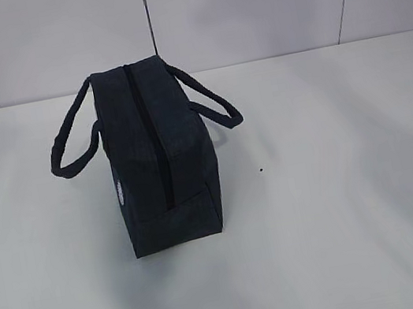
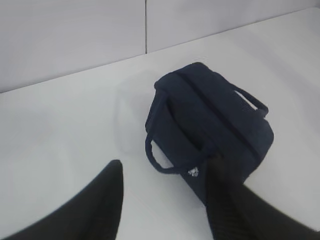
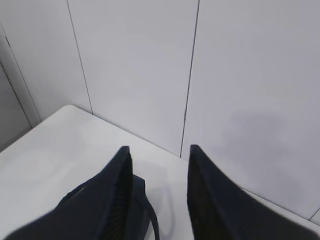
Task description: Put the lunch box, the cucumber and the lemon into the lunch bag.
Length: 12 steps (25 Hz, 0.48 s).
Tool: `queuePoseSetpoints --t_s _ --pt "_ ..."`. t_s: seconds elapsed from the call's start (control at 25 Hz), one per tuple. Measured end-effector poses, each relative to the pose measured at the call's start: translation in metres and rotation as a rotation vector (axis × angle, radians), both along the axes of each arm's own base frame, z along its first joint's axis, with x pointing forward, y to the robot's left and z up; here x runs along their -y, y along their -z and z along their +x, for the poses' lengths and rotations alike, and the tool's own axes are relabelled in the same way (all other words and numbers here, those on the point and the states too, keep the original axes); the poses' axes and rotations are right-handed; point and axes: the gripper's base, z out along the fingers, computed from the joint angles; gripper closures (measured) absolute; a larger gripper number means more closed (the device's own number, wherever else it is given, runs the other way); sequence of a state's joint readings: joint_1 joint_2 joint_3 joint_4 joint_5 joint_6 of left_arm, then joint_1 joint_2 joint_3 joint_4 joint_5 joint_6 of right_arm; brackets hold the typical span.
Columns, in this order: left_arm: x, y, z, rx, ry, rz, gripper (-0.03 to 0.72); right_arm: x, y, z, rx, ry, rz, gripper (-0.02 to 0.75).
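Note:
The dark navy lunch bag stands on the white table, its black zipper closed along the top and its two loop handles hanging to either side. It also shows in the left wrist view with its small white logo, and partly in the right wrist view. My left gripper is open above the table beside the bag's near end. My right gripper is open and empty, high up and pointing toward the back wall. Neither gripper shows in the exterior view. The lunch box, cucumber and lemon are out of view.
A pale panelled wall rises behind the table's far edge. A small dark speck lies on the table right of the bag.

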State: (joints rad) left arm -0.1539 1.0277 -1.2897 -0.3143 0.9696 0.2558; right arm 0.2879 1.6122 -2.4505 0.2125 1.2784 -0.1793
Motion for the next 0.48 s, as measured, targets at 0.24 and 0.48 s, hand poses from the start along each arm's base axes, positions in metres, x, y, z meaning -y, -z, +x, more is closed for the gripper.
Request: queuePoseSetpoints --t_s 0.24,0.48 --pt "-0.009 0.011 -0.064 0.064 0.004 -0.011 0.324 0.017 -0.023 -0.061 0.071 0.001 0.047 0.458" --pt "-0.011 0.007 -0.098 0.098 0.044 -0.031 0.325 0.04 0.0 -0.123 0.019 0.04 0.009 0.46"
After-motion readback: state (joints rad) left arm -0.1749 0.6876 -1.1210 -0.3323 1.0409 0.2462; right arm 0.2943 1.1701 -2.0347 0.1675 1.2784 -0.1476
